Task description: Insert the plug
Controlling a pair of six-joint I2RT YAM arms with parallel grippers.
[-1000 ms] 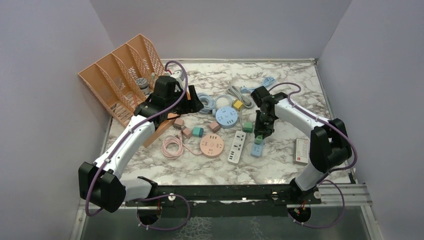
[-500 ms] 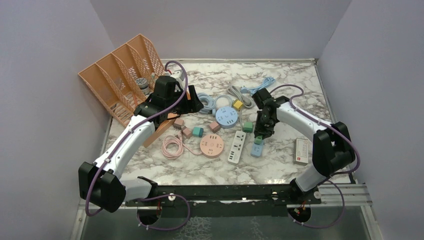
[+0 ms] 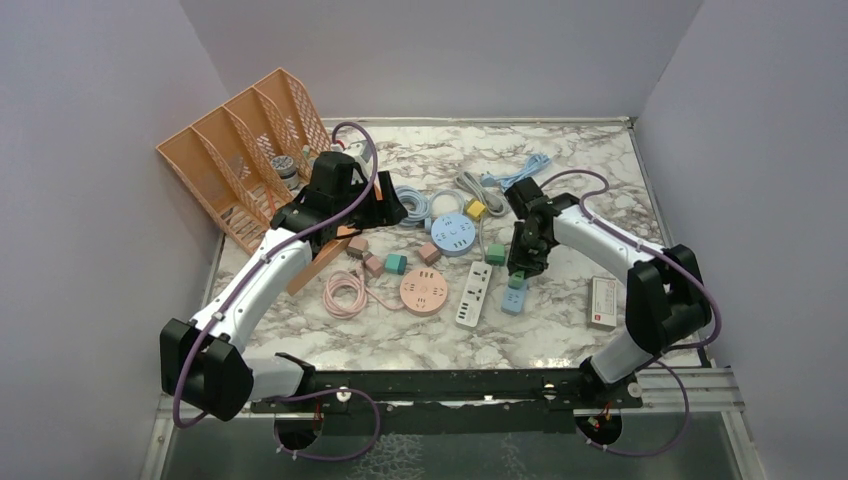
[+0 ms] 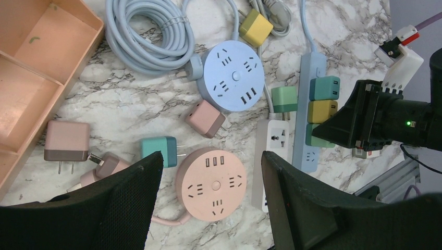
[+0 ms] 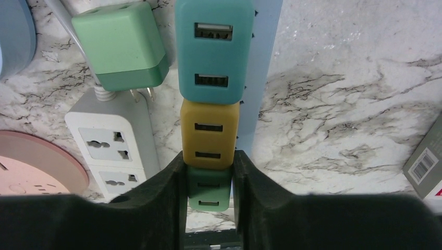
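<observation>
While the right gripper (image 5: 208, 167) is opening at two opposite flat sides of a small green plug (image 5: 209, 194), the plug sits at the end of a pale blue power strip (image 5: 264, 78) nearest the arms' bases. It is in line with a yellow plug (image 5: 209, 139) and a teal plug (image 5: 211, 49) and touches the yellow one. Whether its prongs are fully home cannot be told from these views.

The plug is a rounded cube of matte green plastic with two slim USB slots on its upper face. It looks light and rigid, with smooth sides that could slip under a skewed push, so a hold low on its side walls seems the sound one. The strip itself appears light enough to slide on the marble tabletop (image 5: 344, 99) if pressed off-centre.

The left gripper (image 4: 211, 205) hangs over the scattered adapters with its fingers wide apart, holding nothing.
</observation>
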